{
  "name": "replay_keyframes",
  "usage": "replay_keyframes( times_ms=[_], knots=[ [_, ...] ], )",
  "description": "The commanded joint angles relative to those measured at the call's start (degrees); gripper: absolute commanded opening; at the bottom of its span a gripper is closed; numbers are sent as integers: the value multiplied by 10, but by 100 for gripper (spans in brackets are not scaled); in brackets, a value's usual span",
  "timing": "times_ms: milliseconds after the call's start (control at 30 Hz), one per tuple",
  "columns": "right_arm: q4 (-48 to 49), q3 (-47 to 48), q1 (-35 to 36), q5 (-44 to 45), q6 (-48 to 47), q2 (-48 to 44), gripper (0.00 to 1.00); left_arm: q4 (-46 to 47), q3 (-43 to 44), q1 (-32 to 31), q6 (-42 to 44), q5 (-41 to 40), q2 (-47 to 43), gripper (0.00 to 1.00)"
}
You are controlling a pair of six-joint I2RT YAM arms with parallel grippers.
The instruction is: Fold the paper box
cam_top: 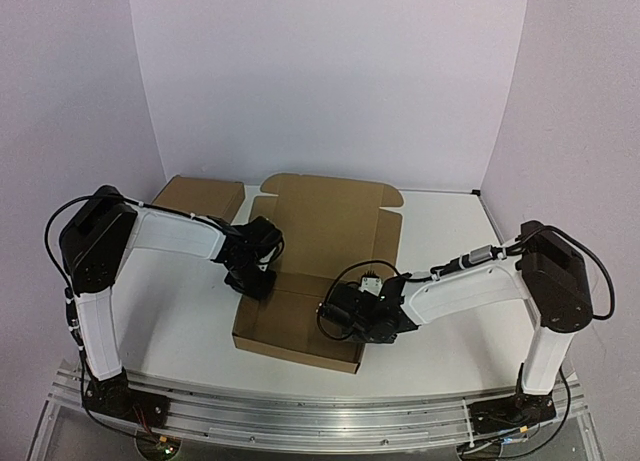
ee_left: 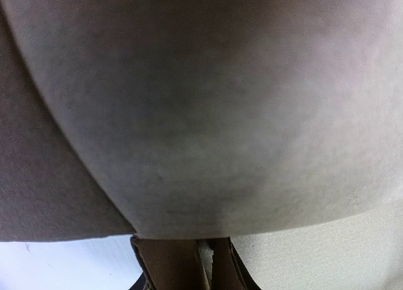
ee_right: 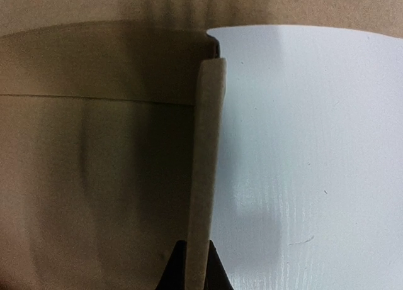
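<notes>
Right now I am clamping my right end effector (ee_right: 196,271) tight on the upright right side wall of the paper box (cam_top: 296,349). The box is lying in the middle of the tabletop (cam_top: 450,231), its lid panel (cam_top: 330,216) spreading open toward the back. My left end effector (ee_left: 189,272) is straddling cardboard at the box's left wall, and I cannot tell whether it is gripping.

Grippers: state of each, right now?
Left gripper: box flap in its jaws; grip cannot be told.
Right gripper: shut on the box wall.
</notes>
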Motion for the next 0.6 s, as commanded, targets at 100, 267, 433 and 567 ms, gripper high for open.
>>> replay_keyframes(
  times_ms=[100,267,433,567],
  knots=[
    [23,-16,37,-59,-63,-35,32,47,-12,5,61,6,1,0],
    [23,-20,37,-85,-81,-75,53,59,-28,5,84,3,-7,0],
    [18,-44,37,-140,-115,-137,75,65,-34,5,108,0,-12,0],
    [-9,-76,37,-238,-175,-232,86,71,-41,6,133,6,-21,0]
  ],
)
